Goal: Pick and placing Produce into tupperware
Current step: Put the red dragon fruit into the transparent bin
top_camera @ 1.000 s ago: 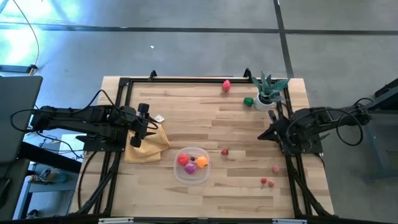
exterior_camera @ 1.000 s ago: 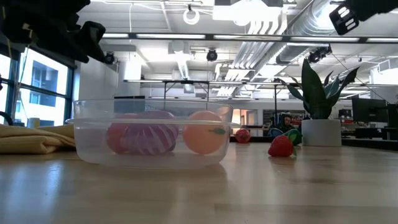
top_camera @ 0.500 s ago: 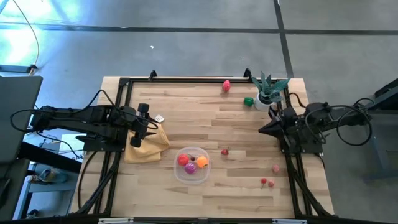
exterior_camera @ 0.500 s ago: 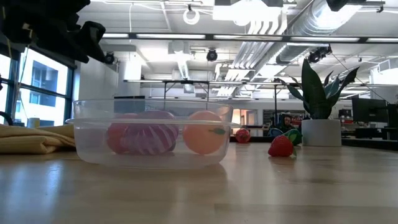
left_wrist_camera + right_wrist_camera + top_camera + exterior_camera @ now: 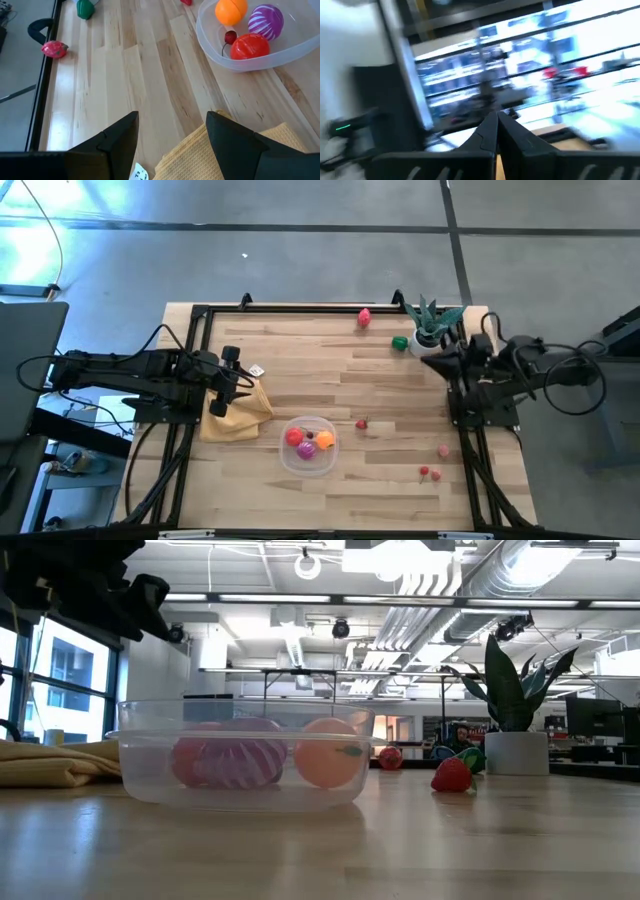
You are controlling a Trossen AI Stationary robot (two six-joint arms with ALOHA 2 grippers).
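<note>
Standing by the table, I saw the clear tupperware (image 5: 308, 445) sitting near the front edge, a bit left of centre, w/ three pieces of produce inside: a red fruit (image 5: 293, 436), a purple striped ball (image 5: 307, 448) and an orange (image 5: 325, 441); the left wrist view also showed a small cherry (image 5: 230, 37) in there between them. The left gripper (image 5: 232, 380) hung over the yellow cloth (image 5: 240, 416) at the left side, just beside the tupperware, jaws apart and holding nothing. The right gripper (image 5: 428, 360) was up at the right rail next to the potted plant (image 5: 432, 328), fingers clenched together, nothing visible betw. them. Rest of the produce lay loose on the wood: a strawberry (image 5: 362, 423) just right of the tupperware, a pink piece (image 5: 444, 450) and a pair of red cherries (image 5: 429, 473) toward the front right, a green piece (image 5: 400, 343) just beside the plant pot, and a reddish-pink one (image 5: 365, 317) by the far rail. From table height the strawberry (image 5: 451, 775) sat well apart from the container wall (image 5: 240, 790).
</note>
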